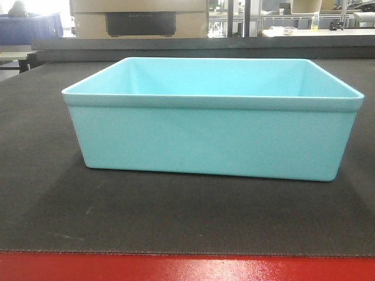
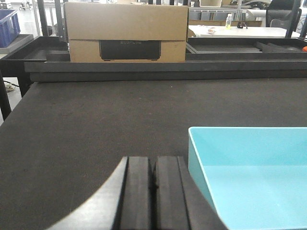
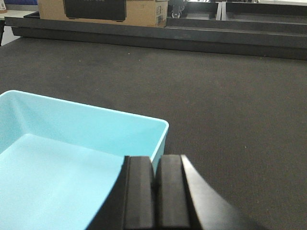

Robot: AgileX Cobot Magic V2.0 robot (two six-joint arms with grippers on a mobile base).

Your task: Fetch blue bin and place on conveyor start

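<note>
The blue bin point(image 1: 211, 137), a pale turquoise tub, stands upright and empty on the black belt of the conveyor start point(image 1: 176, 216), just behind its red front edge point(image 1: 187, 268). No gripper shows in the front view. In the left wrist view my left gripper point(image 2: 153, 165) is shut and empty, just left of the bin's left wall point(image 2: 254, 182). In the right wrist view my right gripper point(image 3: 156, 163) is shut, lined up with the bin's right wall point(image 3: 57, 163), which runs on beyond its tips. I see nothing held between its pads.
A black raised rail point(image 2: 168, 69) closes the belt's far side. A cardboard box point(image 2: 125, 31) stands behind it. A dark blue ribbed bin point(image 2: 8, 26) is at the far left. Tables with small items stand at the back right point(image 2: 240, 31).
</note>
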